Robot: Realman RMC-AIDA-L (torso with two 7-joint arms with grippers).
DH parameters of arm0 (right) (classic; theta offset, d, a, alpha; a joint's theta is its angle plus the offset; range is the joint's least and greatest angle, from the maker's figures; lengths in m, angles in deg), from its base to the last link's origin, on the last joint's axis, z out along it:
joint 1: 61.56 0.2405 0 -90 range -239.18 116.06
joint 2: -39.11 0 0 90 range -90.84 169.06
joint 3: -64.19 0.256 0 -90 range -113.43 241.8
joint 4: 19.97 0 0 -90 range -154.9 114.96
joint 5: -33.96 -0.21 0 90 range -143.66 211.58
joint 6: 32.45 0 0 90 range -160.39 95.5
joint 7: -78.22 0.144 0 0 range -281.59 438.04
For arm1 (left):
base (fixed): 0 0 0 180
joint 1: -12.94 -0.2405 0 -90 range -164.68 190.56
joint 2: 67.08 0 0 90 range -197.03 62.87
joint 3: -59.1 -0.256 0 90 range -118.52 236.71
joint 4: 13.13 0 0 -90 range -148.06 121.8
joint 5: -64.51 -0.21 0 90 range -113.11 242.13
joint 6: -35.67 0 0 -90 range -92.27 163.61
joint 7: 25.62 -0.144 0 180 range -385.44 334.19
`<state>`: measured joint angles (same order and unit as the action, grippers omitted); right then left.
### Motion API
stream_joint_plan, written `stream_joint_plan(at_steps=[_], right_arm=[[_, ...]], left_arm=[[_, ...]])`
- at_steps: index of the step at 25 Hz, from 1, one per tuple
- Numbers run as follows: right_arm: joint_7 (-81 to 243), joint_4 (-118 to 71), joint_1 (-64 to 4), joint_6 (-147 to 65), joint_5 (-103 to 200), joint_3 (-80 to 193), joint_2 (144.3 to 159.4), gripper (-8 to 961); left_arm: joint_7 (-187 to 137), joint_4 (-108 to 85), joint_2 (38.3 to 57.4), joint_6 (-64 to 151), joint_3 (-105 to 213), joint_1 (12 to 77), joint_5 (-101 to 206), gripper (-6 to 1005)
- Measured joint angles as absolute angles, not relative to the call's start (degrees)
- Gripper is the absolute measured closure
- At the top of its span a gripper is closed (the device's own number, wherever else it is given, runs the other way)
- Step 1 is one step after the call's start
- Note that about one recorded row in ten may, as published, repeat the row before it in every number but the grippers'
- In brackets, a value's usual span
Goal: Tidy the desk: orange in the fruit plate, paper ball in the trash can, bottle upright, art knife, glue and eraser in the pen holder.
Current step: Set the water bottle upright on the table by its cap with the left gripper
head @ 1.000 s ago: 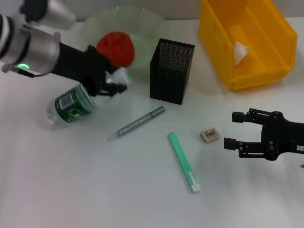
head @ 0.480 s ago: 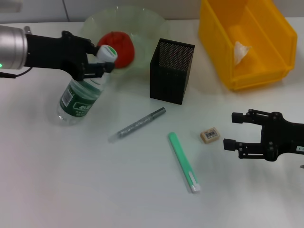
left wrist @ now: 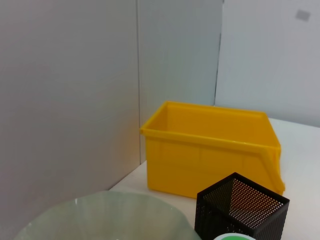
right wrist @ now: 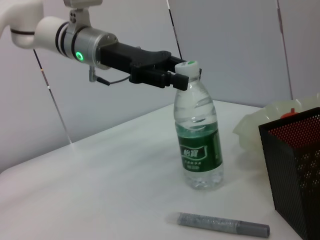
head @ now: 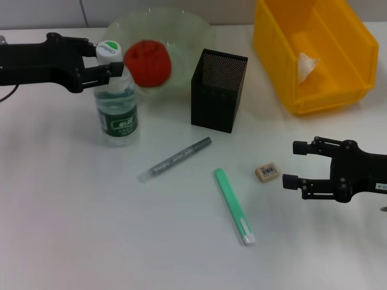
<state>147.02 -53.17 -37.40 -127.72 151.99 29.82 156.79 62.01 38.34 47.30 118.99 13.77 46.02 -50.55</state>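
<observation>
bottle (head: 117, 106) swung from tilted to upright since half second ago, upper left of head view; left gripper (head: 104, 65) fingers clamp its neck below cap. right gripper (head: 294, 164) fingers wide, near eraser (head: 267, 172), lower right.
done: orange (head: 147, 61) in fruit plate (head: 181, 27), paper ball (head: 307, 65) in trash can (head: 338, 90).
left: eraser, knife, glue (head: 234, 205) on bench (head: 91, 229), pen holder (head: 219, 90) unfilled.
right wrist view shows bottle base flat on bench; head view less clear on that.

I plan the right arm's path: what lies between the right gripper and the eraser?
Nothing. In the head view, only bare desk separates the open right gripper from the eraser, which lies just ahead of its fingers.
</observation>
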Motion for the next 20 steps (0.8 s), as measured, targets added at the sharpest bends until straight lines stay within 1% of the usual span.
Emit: stream_joint_plan(at_steps=[2,3,6,8,9,10,20], right_arm=[[147.14,-53.20,-37.33,-127.72,151.98,29.83,156.80,118],[147.20,-53.21,-37.29,-127.72,151.99,29.84,156.80,118],[147.45,-53.34,-37.25,-127.73,151.98,29.87,156.80,118],[147.74,-53.57,-37.22,-127.73,151.98,29.86,156.80,118],[147.86,-53.71,-37.21,-127.74,151.98,29.85,156.79,118],[147.86,-53.71,-37.21,-127.74,151.98,29.85,156.79,118],[147.91,-53.72,-37.22,-127.81,151.99,30.11,156.80,118]], left_arm=[[62.01,38.34,47.30,118.99,13.77,46.02,-50.55,549],[59.63,35.34,46.98,119.02,15.69,45.93,-49.69,548],[58.07,34.48,47.25,118.97,16.94,45.91,-49.48,547],[57.02,34.17,47.54,118.98,17.60,45.83,-49.27,546],[53.58,33.99,48.51,118.83,18.90,45.07,-47.41,546],[52.87,33.93,48.70,118.64,19.16,44.85,-46.67,545],[50.92,30.14,48.92,114.64,20.07,44.58,-43.09,541]])
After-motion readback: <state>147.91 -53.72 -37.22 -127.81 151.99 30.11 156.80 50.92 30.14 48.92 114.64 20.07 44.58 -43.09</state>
